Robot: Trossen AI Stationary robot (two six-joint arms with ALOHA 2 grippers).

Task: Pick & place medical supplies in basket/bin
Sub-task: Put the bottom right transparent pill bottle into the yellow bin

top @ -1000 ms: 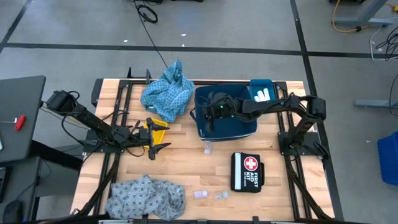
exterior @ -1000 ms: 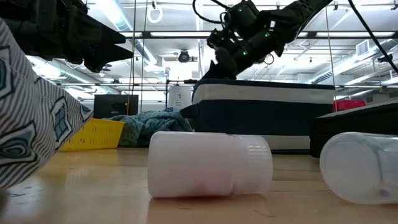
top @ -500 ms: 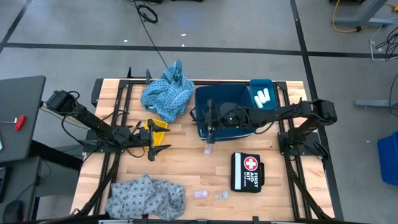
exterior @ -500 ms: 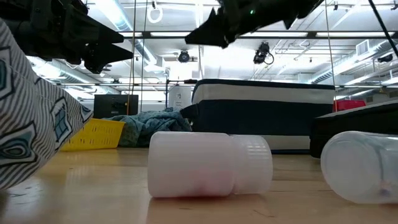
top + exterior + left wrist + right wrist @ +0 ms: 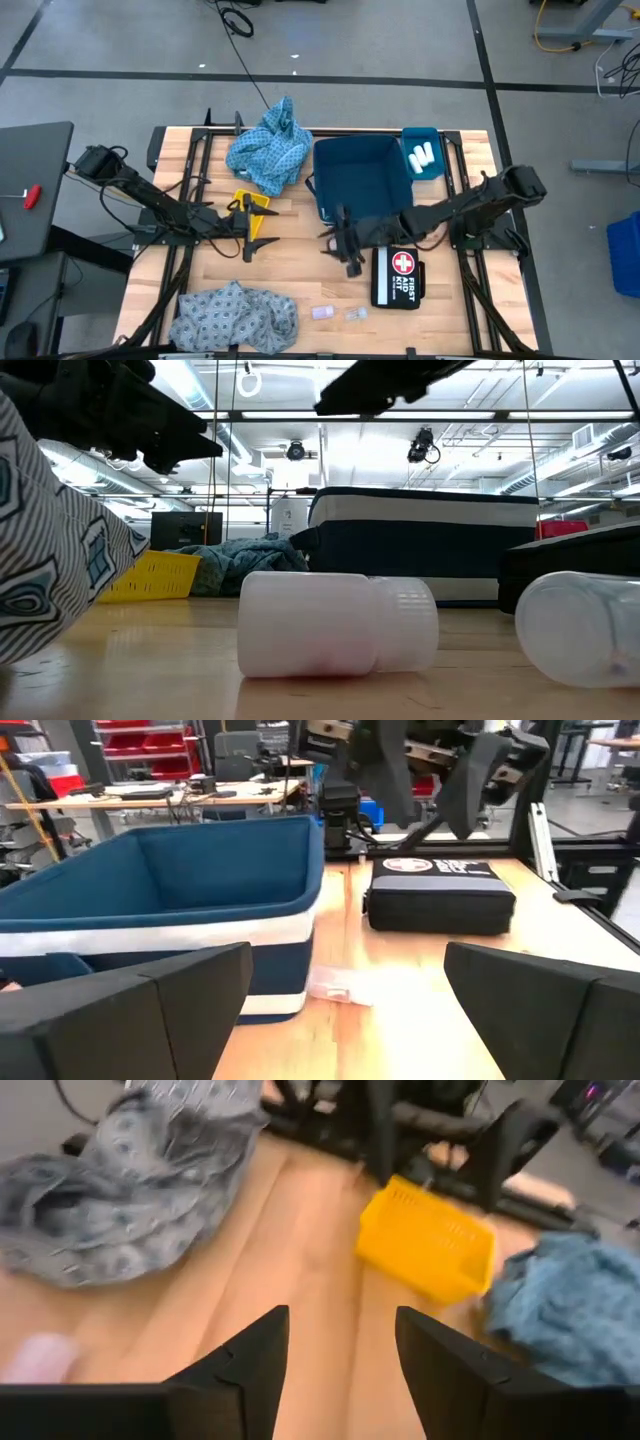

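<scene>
Hovering with fingers spread, the right claw (image 5: 344,243) hangs between navy bin (image 5: 362,180) and first-aid kit (image 5: 397,276).

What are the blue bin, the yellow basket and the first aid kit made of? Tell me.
The blue bin looks like soft matte fabric, with a white band around its wall in the left wrist view. The yellow basket seems to be rigid plastic mesh. The first aid kit looks like a black textile pouch, possibly nylon.

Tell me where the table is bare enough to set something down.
Bare wood lies between the grey cloth and the first aid kit, apart from two small vials, and right of the kit. It is crowded around the blue bin, where the right gripper hovers.
</scene>
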